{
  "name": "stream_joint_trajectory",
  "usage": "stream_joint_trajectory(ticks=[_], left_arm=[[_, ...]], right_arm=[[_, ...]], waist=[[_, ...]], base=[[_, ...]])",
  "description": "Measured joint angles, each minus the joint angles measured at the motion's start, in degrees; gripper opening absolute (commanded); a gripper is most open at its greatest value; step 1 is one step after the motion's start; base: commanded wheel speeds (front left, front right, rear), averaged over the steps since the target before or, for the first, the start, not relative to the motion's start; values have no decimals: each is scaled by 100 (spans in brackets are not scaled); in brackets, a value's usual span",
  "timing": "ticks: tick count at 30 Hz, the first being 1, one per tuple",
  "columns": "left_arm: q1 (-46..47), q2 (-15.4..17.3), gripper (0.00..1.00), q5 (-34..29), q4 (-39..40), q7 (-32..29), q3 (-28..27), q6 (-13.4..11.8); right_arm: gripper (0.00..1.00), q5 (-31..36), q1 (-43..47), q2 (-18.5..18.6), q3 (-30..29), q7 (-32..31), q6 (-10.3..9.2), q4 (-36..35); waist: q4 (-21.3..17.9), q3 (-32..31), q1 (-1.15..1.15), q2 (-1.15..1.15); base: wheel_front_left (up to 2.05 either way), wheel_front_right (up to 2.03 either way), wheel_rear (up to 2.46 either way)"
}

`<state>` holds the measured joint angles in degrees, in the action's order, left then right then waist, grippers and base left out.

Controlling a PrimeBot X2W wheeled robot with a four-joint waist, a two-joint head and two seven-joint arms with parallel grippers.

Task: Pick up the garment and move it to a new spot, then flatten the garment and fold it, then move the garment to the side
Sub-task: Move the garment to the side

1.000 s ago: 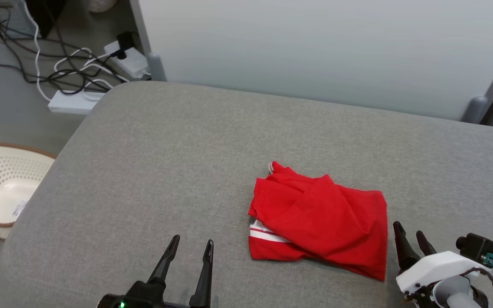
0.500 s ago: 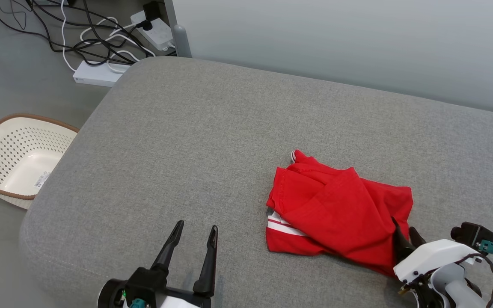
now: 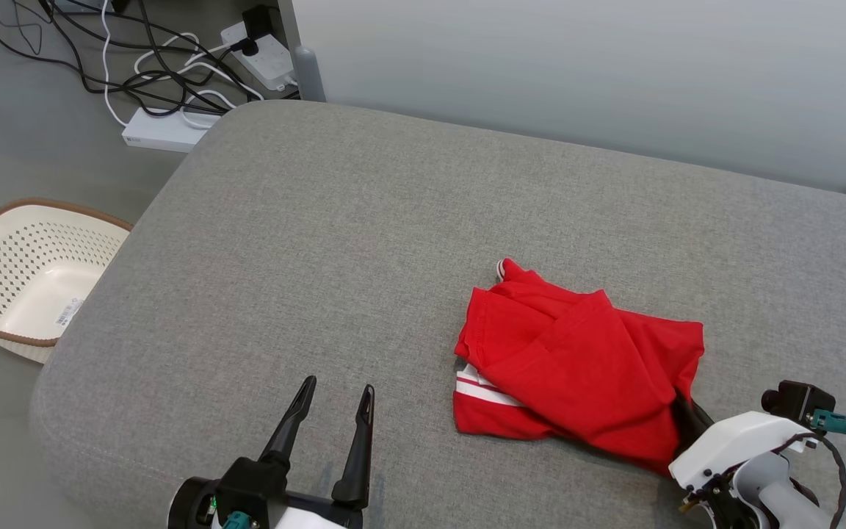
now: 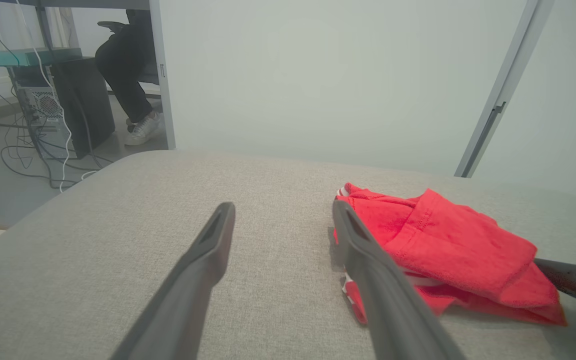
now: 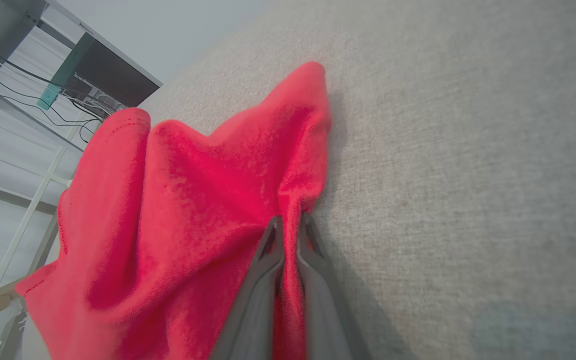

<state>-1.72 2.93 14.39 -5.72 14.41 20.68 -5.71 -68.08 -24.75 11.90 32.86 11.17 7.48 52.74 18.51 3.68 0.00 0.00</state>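
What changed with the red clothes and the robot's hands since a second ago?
The right gripper slid forward to the red garment's near right edge and pinched shut on a fold of it. The left gripper stayed open, off the cloth. The garment still lies bunched on the grey cushion.
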Motion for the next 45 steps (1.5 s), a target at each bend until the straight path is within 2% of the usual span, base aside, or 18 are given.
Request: stream_joint_trajectory(ticks=[6, 12, 18, 23, 27, 31, 37, 45], left_arm=[[0, 0, 100, 0, -3, 0, 0, 0], [-2, 0, 100, -1, -8, 0, 0, 0], [-5, 0, 100, -19, 5, 0, -9, 0], [-2, 0, 100, -19, 15, 0, 10, 1], [82, 1, 100, -20, 21, 0, 55, 4], [398, -1, 100, -21, 36, 0, 68, 15], [661, -4, 100, -33, -10, 0, 66, 92], [1014, -11, 100, -78, -35, 0, 78, 162]], right_arm=[[0, 185, -126, 196, 386, 232, 0, -209], [0, 845, -583, 425, 512, 266, 0, -681], [0, 1516, -865, 449, 421, 299, 0, -1373], [0, 1704, -1139, 463, 654, 299, 0, -1708], [0, 1820, -1550, 503, 791, 300, 0, -1964], [0, 1844, -1959, 603, 1334, 274, 0, -2139], [0, 1794, -2657, 662, 2314, -196, 1, -2309], [0, 1354, -3351, 792, 2740, -234, 1, -2206]], waist=[[-58, -67, 0, 0], [-131, -171, 0, 0], [-276, -215, 0, 0], [-488, -166, 0, 0], [-715, -95, 0, 0], [-1089, 12, 0, 0], [-1636, 145, 0, 0], [-2246, 332, 0, 0]], base=[[0, 0, 0], [0, 0, 0], [0, 0, 0], [0, 0, 0], [0, 0, 0], [0, 0, 0], [0, 0, 0], [0, 0, 0]])
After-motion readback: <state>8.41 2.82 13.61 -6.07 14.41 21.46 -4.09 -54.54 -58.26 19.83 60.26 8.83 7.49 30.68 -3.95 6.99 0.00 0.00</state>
